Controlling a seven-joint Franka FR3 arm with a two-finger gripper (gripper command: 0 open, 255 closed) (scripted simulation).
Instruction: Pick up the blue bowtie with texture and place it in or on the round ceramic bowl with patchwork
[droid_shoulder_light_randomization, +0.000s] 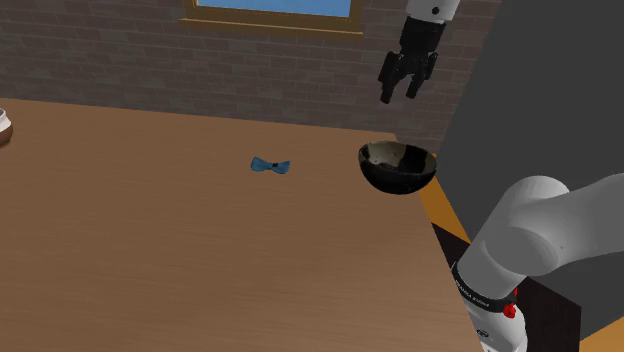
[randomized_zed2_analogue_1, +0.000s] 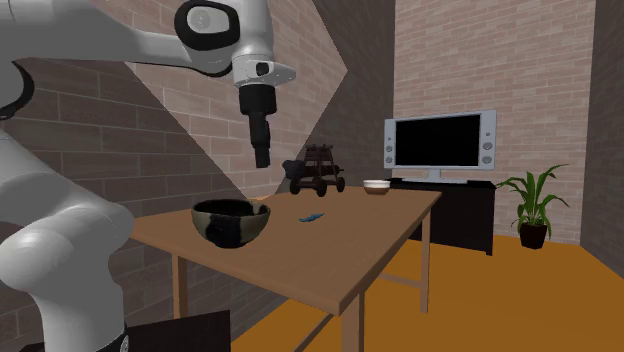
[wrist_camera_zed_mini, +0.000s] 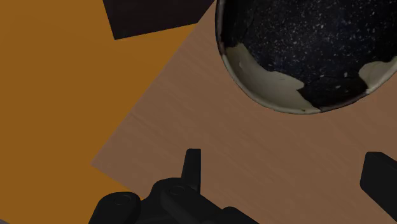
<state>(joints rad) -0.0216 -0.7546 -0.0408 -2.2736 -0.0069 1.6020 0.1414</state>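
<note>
**Claw empty above the table, bowtie lying on the wood**

The black gripper (droid_shoulder_light_randomization: 399, 92) hangs high over the table's corner with its 2 fingers (wrist_camera_zed_mini: 193, 167) spread wide apart and nothing between them. In the wrist view, bare wood shows between the fingers, and the bowl (wrist_camera_zed_mini: 261, 79) sits just beyond them, dark and speckled inside with pale patches along its rim.

In the shoulder view the bowl (droid_shoulder_light_randomization: 395, 180) stands upright close to the table's (droid_shoulder_light_randomization: 180, 250) right edge, below the gripper. The blue bowtie (droid_shoulder_light_randomization: 271, 165) lies flat on the wood to that view's left of the bowl, apart from it.

From the second exterior view, a small white dish (randomized_zed2_analogue_1: 376, 185) and a dark wheeled model (randomized_zed2_analogue_1: 318, 170) stand at the table's far end, with a television (randomized_zed2_analogue_1: 440, 140) and a potted plant (randomized_zed2_analogue_1: 532, 205) beyond.
</note>
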